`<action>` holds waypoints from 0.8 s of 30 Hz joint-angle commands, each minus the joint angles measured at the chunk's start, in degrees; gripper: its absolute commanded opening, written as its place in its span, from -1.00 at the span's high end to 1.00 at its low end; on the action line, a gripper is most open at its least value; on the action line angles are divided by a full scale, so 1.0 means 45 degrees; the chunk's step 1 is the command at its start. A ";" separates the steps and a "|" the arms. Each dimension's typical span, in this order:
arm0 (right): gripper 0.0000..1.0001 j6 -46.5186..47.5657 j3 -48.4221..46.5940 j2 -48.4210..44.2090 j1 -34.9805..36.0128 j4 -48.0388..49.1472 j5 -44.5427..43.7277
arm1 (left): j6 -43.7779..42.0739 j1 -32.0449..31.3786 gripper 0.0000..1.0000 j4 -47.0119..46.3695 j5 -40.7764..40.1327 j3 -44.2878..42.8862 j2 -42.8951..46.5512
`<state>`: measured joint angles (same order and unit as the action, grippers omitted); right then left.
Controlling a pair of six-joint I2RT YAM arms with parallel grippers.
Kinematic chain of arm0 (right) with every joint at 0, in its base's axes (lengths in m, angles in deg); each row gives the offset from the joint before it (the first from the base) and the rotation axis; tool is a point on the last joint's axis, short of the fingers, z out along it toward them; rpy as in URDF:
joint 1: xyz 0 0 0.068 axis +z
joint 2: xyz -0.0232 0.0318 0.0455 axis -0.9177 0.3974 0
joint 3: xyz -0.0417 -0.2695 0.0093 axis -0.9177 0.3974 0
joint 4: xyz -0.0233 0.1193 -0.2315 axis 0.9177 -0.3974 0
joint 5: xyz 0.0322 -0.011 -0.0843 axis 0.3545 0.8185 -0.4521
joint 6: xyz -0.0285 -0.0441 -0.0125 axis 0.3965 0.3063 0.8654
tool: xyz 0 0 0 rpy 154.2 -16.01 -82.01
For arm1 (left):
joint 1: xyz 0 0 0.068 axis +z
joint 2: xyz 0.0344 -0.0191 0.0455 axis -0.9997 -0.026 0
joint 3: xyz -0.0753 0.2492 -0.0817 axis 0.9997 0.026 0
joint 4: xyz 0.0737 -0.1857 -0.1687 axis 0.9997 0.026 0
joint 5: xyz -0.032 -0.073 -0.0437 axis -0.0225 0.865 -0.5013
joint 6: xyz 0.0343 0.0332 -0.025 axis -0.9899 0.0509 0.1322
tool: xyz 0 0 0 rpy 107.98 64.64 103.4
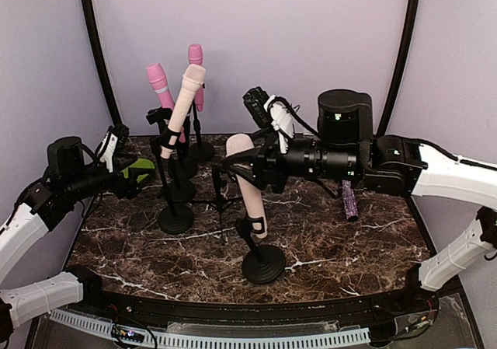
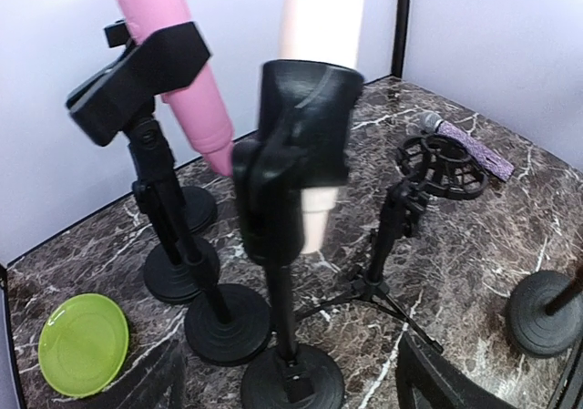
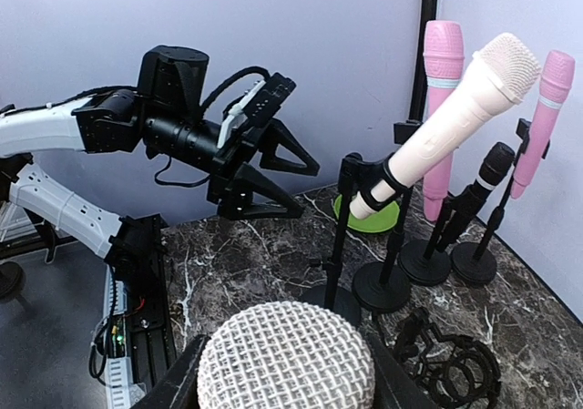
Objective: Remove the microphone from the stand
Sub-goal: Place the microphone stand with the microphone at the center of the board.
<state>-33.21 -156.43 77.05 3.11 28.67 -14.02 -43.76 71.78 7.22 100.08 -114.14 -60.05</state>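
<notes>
Clearance on the left: your left claw point(image 3: 310, 190) hangs wide open and empty, well apart from the work. Centre front, the microphone point(image 1: 250, 193) sits in the clip of the front stand point(image 1: 263, 263), its long axis leaning up and left. Your right claw point(image 1: 238, 164) appears closed around its upper body; draw along that axis, judged up-left

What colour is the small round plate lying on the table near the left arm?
The plate is lime green, plain; the left wrist view shows it best.
</notes>
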 commanded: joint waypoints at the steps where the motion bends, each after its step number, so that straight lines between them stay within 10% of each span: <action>1: 0.54 0.0390 0.0612 -0.0681 -0.0865 0.1973 -0.0385 | -0.0531 -0.1152 -0.61 -0.0183 0.0249 0.0203 0.0379; 24: 0.21 0.0474 0.3585 -0.0273 -0.2521 0.6472 0.1250 | -0.1056 -0.6524 -0.54 -0.0919 0.1193 -0.2459 -0.3836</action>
<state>-29.89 -142.31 77.69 -7.84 50.28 -7.62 -46.25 43.58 6.84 102.71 -122.93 -73.75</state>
